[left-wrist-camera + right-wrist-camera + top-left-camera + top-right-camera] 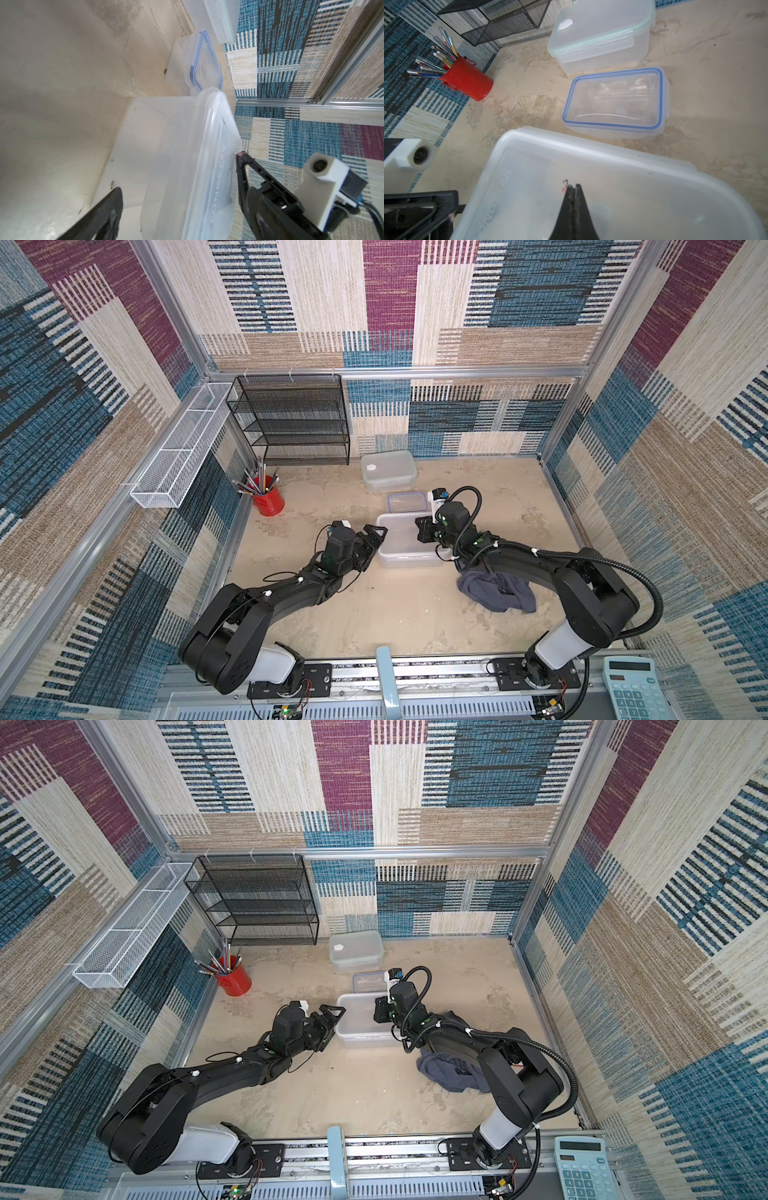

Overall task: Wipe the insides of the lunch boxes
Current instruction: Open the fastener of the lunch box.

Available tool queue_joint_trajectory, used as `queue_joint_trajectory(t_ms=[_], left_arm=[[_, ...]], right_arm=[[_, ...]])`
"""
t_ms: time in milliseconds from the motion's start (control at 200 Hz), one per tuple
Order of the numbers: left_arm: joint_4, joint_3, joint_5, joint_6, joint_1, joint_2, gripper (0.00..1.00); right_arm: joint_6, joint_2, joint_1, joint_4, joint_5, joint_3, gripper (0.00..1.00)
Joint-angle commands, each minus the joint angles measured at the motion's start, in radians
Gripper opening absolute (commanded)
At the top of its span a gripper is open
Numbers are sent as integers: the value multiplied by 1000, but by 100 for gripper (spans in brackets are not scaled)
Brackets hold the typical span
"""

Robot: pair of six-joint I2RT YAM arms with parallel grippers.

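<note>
You have all three lunch boxes lidded, large box point(399, 545) at mid worktop point(374, 614), small box point(407, 502) just beyond, medium box point(388, 470) farthest; left jaws gape at the large box's left end, right jaws closed empty over it, cloth point(498, 593) lying near right, so wiping looks unstarted.

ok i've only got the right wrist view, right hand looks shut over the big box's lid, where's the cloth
observer: The cloth lies bunched on the table under the right arm, on the base side of the large lunch box.
operator: and the left hand, open or shut
observer: Open. The left hand has its fingers spread at the large lunch box's short end, on the robot's left.
operator: anything near the right base i should know about
observer: A pale blue calculator sits beside the right arm's base, off the table.
</note>
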Motion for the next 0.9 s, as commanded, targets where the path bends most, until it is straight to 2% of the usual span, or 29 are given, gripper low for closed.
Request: queue_joint_trajectory(t_ms=[0, 376, 646, 896], left_arm=[[175, -9, 4, -86, -6, 26, 93], [368, -30, -21, -164, -39, 107, 85], [357, -23, -52, -154, -47, 79, 71], [359, -17, -83, -149, -47, 89, 65]], right_arm=[[42, 20, 0, -89, -12, -24, 0], [124, 37, 0, -47, -44, -93, 0], [182, 47, 1, -37, -84, -129, 0], [230, 37, 25, -29, -109, -139, 0]])
